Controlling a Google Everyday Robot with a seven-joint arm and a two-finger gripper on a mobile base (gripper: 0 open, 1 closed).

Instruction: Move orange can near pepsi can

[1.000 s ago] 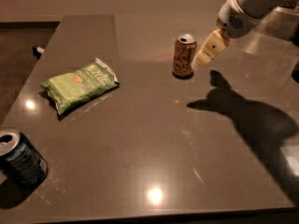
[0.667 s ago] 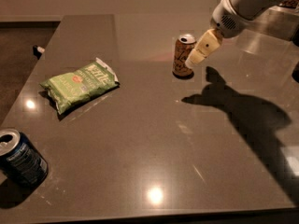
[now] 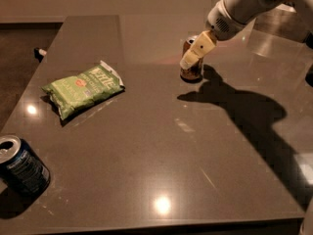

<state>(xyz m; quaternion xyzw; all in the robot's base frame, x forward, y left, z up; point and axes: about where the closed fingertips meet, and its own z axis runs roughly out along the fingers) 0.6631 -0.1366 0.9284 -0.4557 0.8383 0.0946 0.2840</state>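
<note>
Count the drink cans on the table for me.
2. The orange can stands toward the far right, partly hidden by the gripper, which is right at it. The pepsi can stands at the table's near left corner. No others show.

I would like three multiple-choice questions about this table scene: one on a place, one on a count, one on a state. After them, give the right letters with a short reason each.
1. Where on the table is the pepsi can?
A. at the near left corner
B. at the far right edge
C. in the middle

2. How many drink cans are on the table?
A. one
B. two
C. three

3. In what state is the orange can?
A. lying on its side
B. upright on the table
C. crushed flat

Answers:
1 A: the dark blue can stands at the corner nearest the camera, on the left.
2 B: only the pepsi can and the orange can show; the third thing is a green chip bag.
3 B: its base rests on the table, and the gripper is right at the can, covering part of it.
</note>
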